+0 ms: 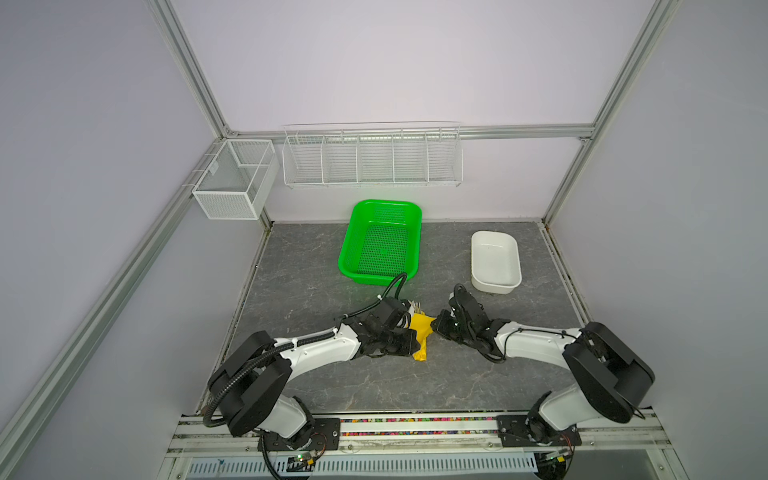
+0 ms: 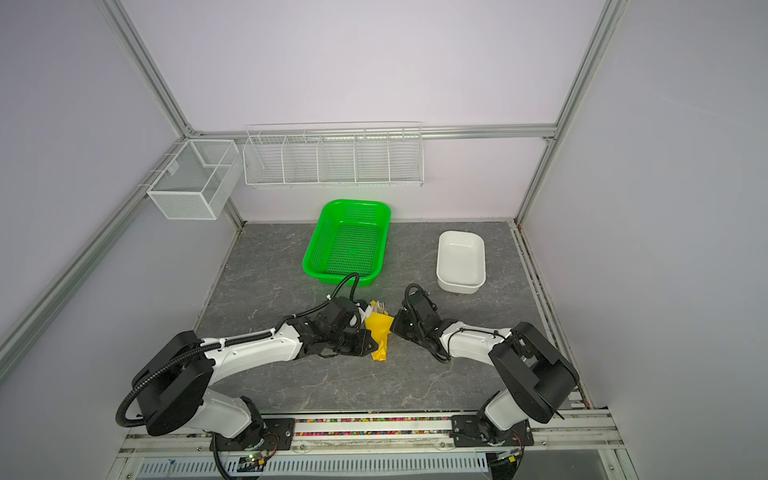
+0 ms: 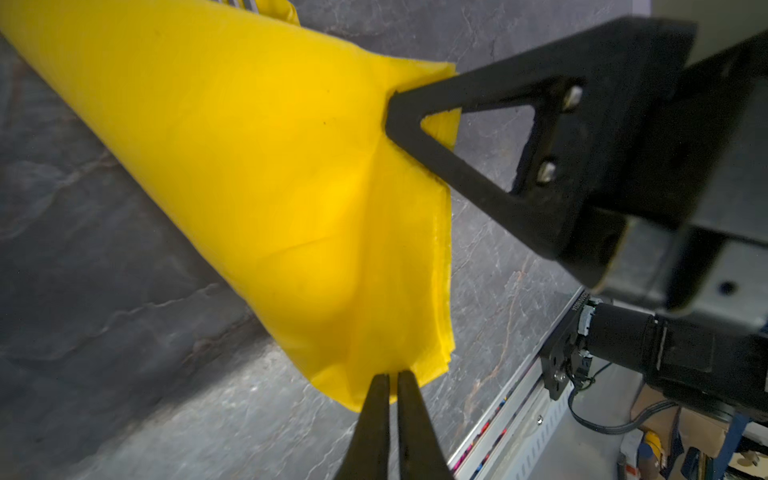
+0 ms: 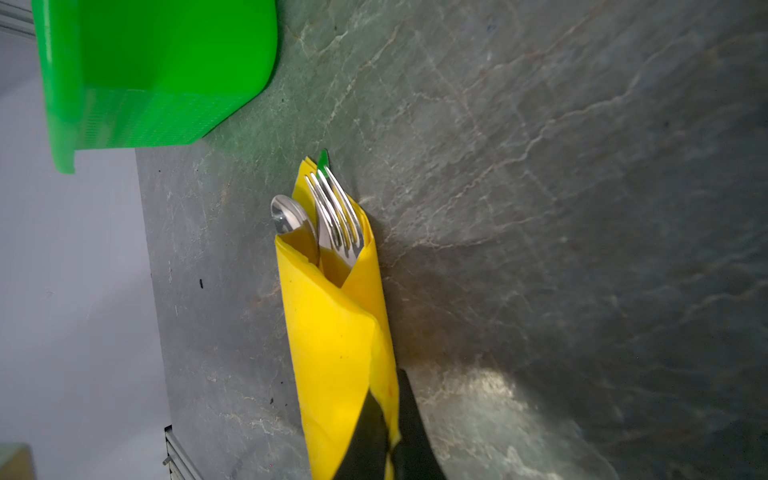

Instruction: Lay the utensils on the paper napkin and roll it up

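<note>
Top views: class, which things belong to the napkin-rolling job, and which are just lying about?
In the job: paper napkin, utensils, left claw, right claw.
Lying about: green basket, white tub, wire rack, mesh box.

Bare bench (image 1: 415,386) lies open across the lower middle in both top views. At centre the left arm (image 1: 320,349) and right arm (image 1: 536,343) meet at the rolled paper napkin (image 1: 422,328). Above, a clear gap separates green basket (image 1: 365,279) from white tub (image 1: 494,287).

utensils (image 4: 338,216) mostly hidden inside paper napkin (image 4: 332,332), green basket (image 4: 145,75) cut off
</note>
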